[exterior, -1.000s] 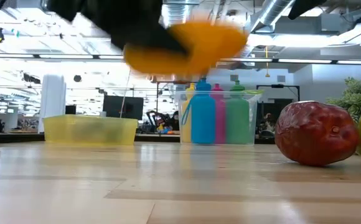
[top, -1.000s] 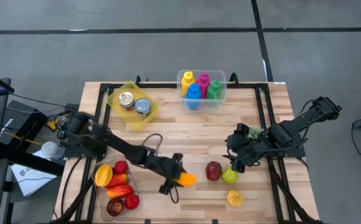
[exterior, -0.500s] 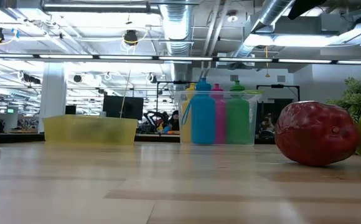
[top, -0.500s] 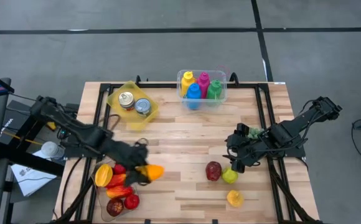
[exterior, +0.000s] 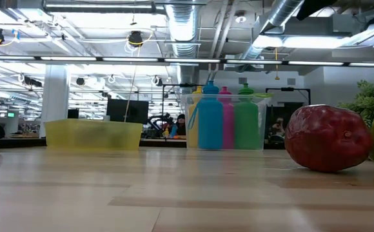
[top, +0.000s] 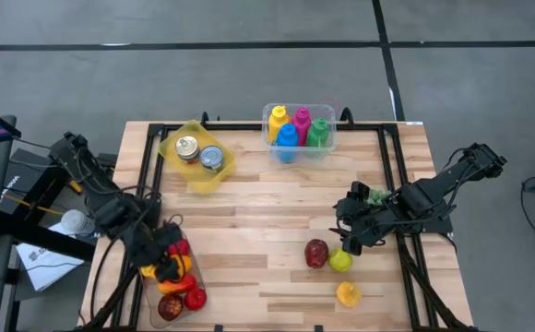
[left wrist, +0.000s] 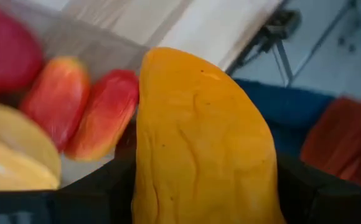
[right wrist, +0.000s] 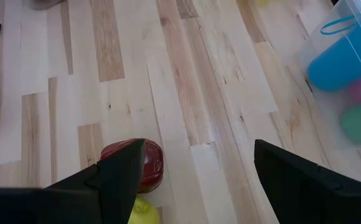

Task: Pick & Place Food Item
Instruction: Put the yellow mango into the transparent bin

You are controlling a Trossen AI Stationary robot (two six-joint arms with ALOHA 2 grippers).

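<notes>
The left claw (top: 163, 263) hangs over the clear tray (top: 146, 288) at the near left corner of the table (top: 267, 221), its fingers closed on an orange food item (left wrist: 199, 140) that fills the left wrist view between them. Beneath it in the tray lie red and yellow pieces (top: 177, 295); from above the held item is mostly hidden by the arm, so whether it touches them is hard to say.

Toward the near right, a yellow fruit (top: 348, 294) sits alone, with a dark red fruit (top: 316, 253) and a green one (top: 340, 261) touching just beyond it. The right claw (top: 352, 242) hovers beside that pair, fingers spread wide and holding nothing.

At the far edge stand a yellow bin (top: 196, 155) with two cans and a clear tub of coloured bottles (top: 299, 128).
</notes>
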